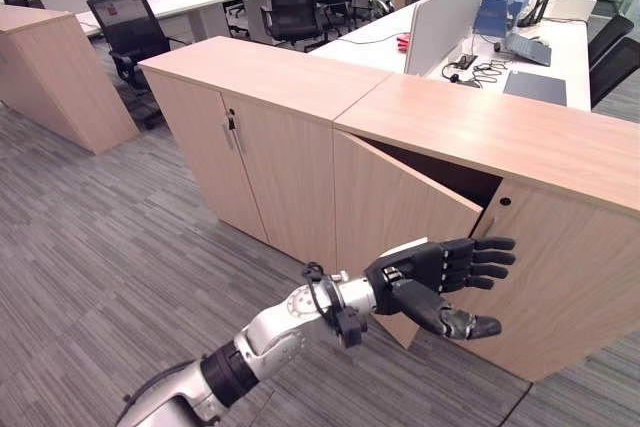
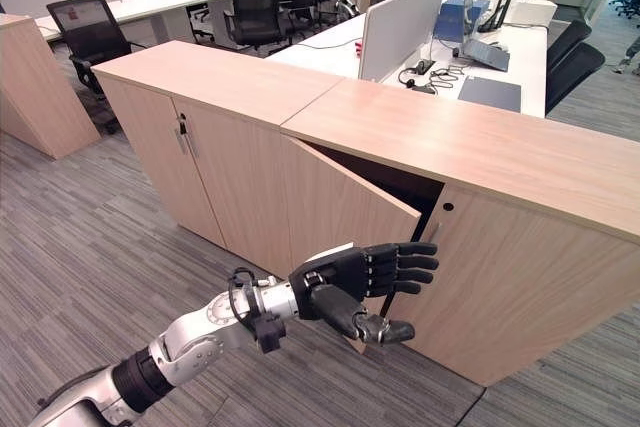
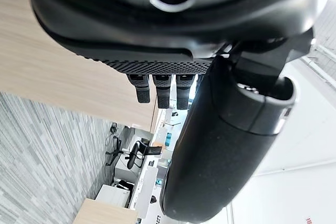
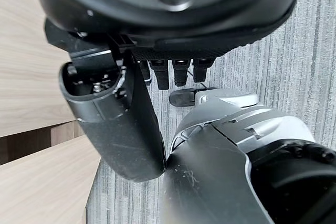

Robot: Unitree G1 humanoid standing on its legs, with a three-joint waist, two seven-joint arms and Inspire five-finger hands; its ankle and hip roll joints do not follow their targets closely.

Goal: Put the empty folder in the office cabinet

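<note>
The light wooden office cabinet [image 1: 560, 147] stands in front of me. Its left door [image 1: 400, 212] is partly ajar, and a dark gap [image 1: 455, 175] shows behind the door's upper edge. My left hand [image 1: 440, 282] is held out at the door's free edge, fingers straight and thumb spread below them, nothing in it. In the left wrist view the fingers [image 3: 160, 87] point along the wooden door face [image 3: 63, 77]. My right hand [image 4: 121, 124] hangs over the grey carpet [image 4: 294, 66] beside a cabinet wall, fingers relaxed and holding nothing.
A second cabinet [image 1: 250, 137] with shut doors and small handles [image 1: 231, 127] adjoins on the left. Another wooden unit [image 1: 50, 72] stands at the far left. Desks with screens, cables and black chairs [image 1: 125, 32] fill the back. Grey carpet [image 1: 110, 267] lies open at the lower left.
</note>
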